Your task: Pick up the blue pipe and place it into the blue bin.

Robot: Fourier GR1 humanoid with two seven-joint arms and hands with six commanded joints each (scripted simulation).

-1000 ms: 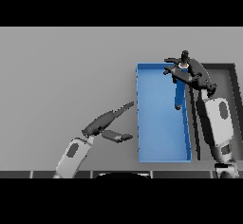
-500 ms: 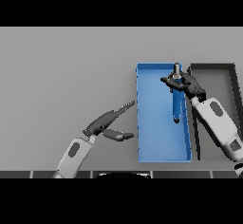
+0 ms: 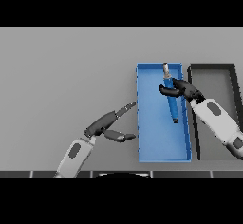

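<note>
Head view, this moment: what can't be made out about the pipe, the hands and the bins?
- Blue pipe in the blue bin: whether it rests on the floor or is held above it.
- Right hand: its fingers cover part of the pipe; grip firmness unclear.
- Dark bin: the right arm hides part of its inside.
- Left hand: open beside the bin, nothing hidden.

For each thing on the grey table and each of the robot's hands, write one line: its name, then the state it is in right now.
Slim blue pipe with a grey end: inside the blue bin, lying lengthwise, right hand at it.
Rectangular blue bin: upright, open-topped, holding the pipe.
Dark rectangular tray: right of the bin, nothing visible in it.
Right hand: over the bin, fingers curled by the pipe; grip unclear.
Left hand: open, left of the bin, holding nothing.
</note>
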